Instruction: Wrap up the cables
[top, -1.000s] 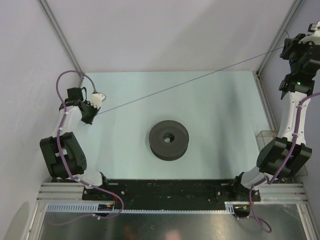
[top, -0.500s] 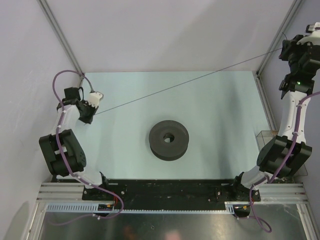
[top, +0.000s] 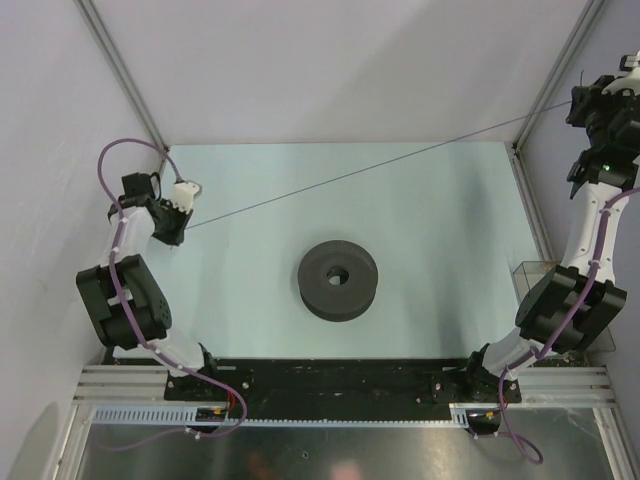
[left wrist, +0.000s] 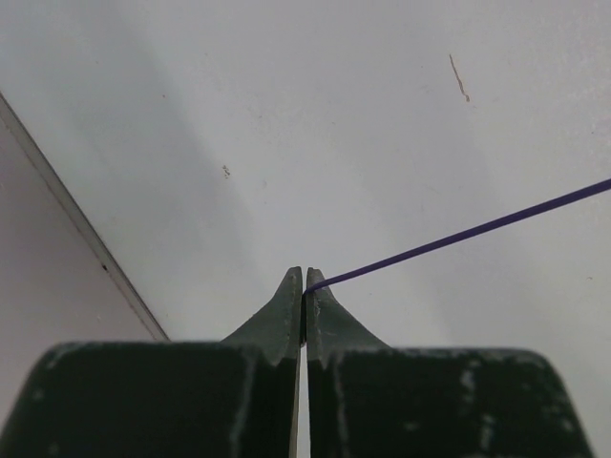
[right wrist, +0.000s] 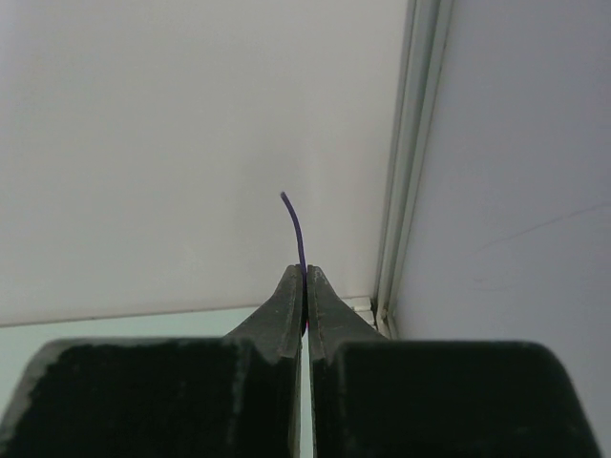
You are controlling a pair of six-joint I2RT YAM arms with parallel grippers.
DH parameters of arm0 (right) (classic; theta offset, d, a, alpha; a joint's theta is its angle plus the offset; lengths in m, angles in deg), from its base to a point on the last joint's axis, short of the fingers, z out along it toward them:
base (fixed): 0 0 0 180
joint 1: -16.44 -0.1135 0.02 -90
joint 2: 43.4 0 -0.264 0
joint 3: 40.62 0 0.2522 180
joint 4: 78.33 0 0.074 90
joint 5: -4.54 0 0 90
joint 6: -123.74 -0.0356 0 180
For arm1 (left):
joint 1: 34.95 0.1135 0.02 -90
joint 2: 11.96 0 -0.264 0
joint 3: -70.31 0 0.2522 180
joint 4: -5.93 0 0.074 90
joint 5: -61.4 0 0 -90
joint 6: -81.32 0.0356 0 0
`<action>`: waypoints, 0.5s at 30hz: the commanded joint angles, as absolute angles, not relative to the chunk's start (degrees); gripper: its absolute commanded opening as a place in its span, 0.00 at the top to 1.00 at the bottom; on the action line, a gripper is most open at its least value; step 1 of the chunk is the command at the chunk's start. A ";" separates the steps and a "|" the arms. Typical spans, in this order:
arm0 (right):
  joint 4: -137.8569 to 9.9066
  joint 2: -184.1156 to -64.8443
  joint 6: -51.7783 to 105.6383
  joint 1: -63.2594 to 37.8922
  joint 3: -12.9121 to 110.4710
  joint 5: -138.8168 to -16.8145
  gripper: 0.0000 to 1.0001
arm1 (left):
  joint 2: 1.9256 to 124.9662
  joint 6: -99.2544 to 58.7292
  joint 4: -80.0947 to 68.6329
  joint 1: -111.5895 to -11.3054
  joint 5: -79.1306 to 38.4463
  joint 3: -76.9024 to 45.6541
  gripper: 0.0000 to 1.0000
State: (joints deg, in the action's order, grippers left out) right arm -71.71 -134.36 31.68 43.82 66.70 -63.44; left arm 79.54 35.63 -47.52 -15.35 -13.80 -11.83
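The left gripper (left wrist: pixel 305 289) and right gripper (right wrist: pixel 305 284) each clench an end of the cable (top: pixel 380 164), taut between them, probably to straighten it before wrapping.

1 overhead camera faces down on the table (top: pixel 450 250); 2 wrist cameras sit close; all 3 share the cable (top: pixel 350 176).

A: How did the cable (top: pixel 380 162) look?
B: Hair-thin, dark purple, drawn taut in one straight line.
A: And where did it run?
B: Slantwise over the tabletop (top: pixel 430 220), from the left claw (left wrist: pixel 305 281) to the right claw (right wrist: pixel 305 277) at the far right corner. Both ends were pinched; a short curved tip stuck out past the right claw.
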 commanded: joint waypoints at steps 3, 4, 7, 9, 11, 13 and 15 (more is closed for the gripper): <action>-79.27 -135.49 37.66 50.92 71.94 -75.20 1.00 | 79.17 33.88 -47.15 -9.38 -25.79 -14.79 1.00; -77.90 -135.45 37.33 50.34 72.03 -73.69 1.00 | 77.99 33.21 -47.49 -10.43 -24.17 -15.12 1.00; -73.51 -134.91 37.48 47.27 70.70 -67.76 1.00 | 73.33 29.90 -48.29 -14.89 -17.03 -16.50 1.00; -69.79 -134.72 37.73 44.56 69.74 -63.52 1.00 | 70.51 26.34 -48.80 -19.01 -12.35 -18.69 1.00; -66.49 -134.52 37.71 41.47 68.11 -60.81 1.00 | 68.45 22.57 -48.95 -23.69 -8.13 -21.33 1.00; -61.82 -134.58 39.37 38.06 66.56 -59.04 1.00 | 67.23 19.26 -48.94 -28.53 -4.81 -24.27 1.00; -58.24 -134.84 41.11 35.05 64.64 -58.13 1.00 | 66.94 16.47 -48.92 -34.11 -3.01 -27.18 1.00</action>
State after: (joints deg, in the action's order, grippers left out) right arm -65.94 -135.54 36.92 41.31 67.03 -62.08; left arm 71.15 24.44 -49.66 -25.19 -10.34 -20.42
